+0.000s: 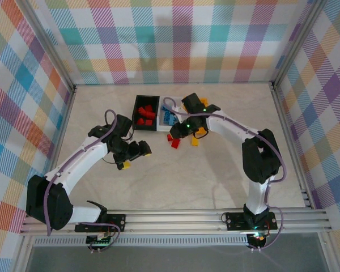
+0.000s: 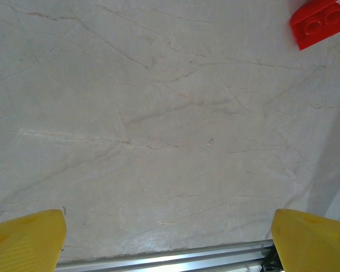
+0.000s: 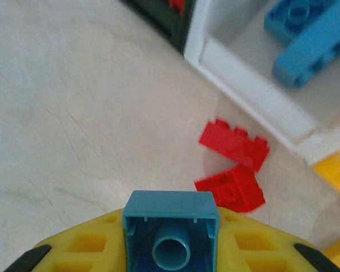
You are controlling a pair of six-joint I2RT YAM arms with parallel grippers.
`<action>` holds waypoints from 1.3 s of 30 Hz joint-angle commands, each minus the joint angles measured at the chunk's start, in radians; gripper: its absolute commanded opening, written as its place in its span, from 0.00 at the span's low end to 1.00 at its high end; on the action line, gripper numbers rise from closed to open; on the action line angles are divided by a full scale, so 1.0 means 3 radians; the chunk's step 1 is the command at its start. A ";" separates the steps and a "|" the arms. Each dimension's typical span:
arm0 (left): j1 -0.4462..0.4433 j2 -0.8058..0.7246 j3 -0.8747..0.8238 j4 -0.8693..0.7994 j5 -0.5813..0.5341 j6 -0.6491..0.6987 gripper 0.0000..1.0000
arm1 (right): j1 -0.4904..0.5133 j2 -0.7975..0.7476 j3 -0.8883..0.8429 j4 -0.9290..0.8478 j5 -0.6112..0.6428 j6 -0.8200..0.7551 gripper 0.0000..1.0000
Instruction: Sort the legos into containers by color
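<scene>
The right gripper [image 3: 171, 241] has its jaws pinching a blue brick [image 3: 171, 211] just short of the white bin [image 3: 255, 96], which already holds blue bricks [image 3: 306, 42]; the black bin [image 1: 135, 113] beside the white bin holds red bricks [image 1: 146, 115]; two loose red bricks [image 3: 235, 144] and an orange brick [image 1: 195, 141] lie on the counter [image 1: 215, 187] near the white bin; the left gripper [image 2: 170, 241] has its jaws spread, empty; sorting looks well along, with a few pieces left.

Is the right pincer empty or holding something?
Holding. The right pincer is shut on a blue brick, its hollow underside facing the camera.
</scene>
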 commanded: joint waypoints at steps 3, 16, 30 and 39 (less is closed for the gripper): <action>0.0023 -0.0139 -0.0111 -0.0002 0.0043 -0.0047 0.94 | -0.0016 0.0421 0.0627 0.0087 -0.0004 0.0215 0.26; 0.0020 -0.0452 -0.0212 -0.0214 -0.0052 -0.0026 0.95 | -0.0088 0.1227 0.1583 -0.0041 0.0401 0.0297 0.26; 0.0041 -0.0367 -0.0214 -0.0138 -0.0026 0.0005 0.95 | -0.0124 0.1297 0.1788 -0.0136 0.0453 0.0271 0.49; 0.0037 -0.0236 -0.0158 -0.0015 0.0005 0.0028 0.95 | -0.0163 0.1026 0.1658 -0.0232 0.0449 0.0341 0.52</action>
